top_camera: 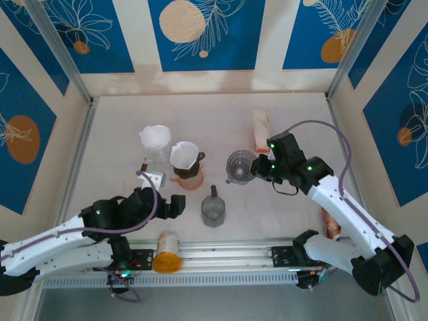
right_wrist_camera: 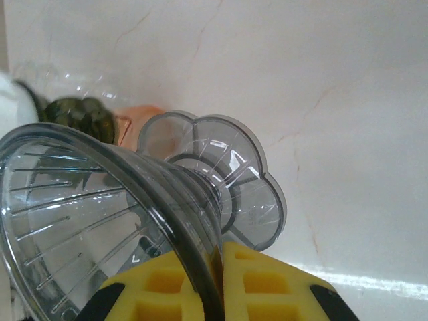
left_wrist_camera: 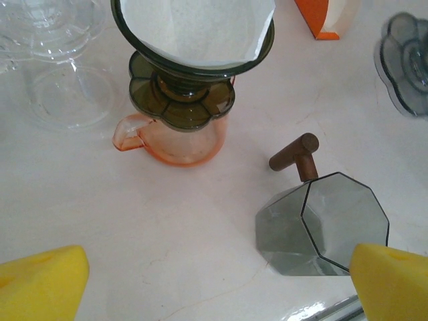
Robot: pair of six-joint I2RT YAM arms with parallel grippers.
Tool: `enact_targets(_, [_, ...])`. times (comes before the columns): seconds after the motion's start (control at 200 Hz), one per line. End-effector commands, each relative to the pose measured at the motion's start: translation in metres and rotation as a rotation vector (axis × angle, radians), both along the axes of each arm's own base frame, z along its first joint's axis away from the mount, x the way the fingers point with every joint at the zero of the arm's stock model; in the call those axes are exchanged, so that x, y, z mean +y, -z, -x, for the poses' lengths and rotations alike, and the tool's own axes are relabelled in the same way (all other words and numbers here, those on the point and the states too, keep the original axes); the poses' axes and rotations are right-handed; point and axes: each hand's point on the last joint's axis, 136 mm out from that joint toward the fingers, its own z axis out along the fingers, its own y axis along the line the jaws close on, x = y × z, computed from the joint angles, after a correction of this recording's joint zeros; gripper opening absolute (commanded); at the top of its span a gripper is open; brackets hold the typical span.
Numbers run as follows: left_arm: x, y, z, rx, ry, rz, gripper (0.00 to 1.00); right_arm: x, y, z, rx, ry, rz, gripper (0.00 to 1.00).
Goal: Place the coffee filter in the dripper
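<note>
Top external view gives you the pale marbled table (top_camera: pixel 107 154) with both arms reaching in from the near edge. Your right arm (top_camera: pixel 348 214) stretches toward the middle, where the right gripper (top_camera: pixel 259 167) is clamped on the rim of a clear grey dripper (top_camera: pixel 241 166). In the right wrist view you see that rim pinched between the yellow pads (right_wrist_camera: pixel 254 287). Your left arm (top_camera: pixel 60 241) lies low at the near left. The left gripper (top_camera: pixel 179 206) is spread wide and holds nothing, just left of a faceted grey mug (top_camera: pixel 213 210) with a wooden handle. Just beyond it stands an orange glass carafe (top_camera: pixel 190 178) carrying an olive dripper (left_wrist_camera: pixel 194 110). The white coffee filter (top_camera: pixel 184 154) sits opened inside that olive dripper, left of the grey one.
</note>
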Motion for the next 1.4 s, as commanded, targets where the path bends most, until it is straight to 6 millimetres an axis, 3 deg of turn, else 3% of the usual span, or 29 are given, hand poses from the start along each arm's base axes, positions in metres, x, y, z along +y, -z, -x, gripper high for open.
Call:
enact_targets(0.0, [0.009,-0.002,-0.001,-0.017,-0.027,-0.013,1.00,0.020,-0.014,0.028,0.043,-0.145,-0.036,0.00])
enact_targets(0.15, [0.014,-0.003,-0.001,-0.025,-0.038,-0.018,1.00,0.050,-0.021,0.052,0.084,-0.282,-0.014,0.00])
enact_targets(0.28, [0.017,-0.002,0.000,-0.027,-0.042,-0.012,1.00,0.072,-0.022,0.061,0.100,-0.350,0.002,0.00])
enact_targets(0.605, [0.026,-0.004,0.001,-0.039,-0.058,-0.001,1.00,0.096,0.008,0.062,0.175,-0.417,0.088,0.00])
enact_targets(1.125, [0.026,0.001,0.001,-0.038,-0.061,-0.004,1.00,0.102,0.037,0.067,0.234,-0.438,0.150,0.00])
enact_targets(1.395, [0.027,0.002,0.001,-0.038,-0.063,-0.005,1.00,0.098,0.044,0.070,0.258,-0.432,0.171,0.08])
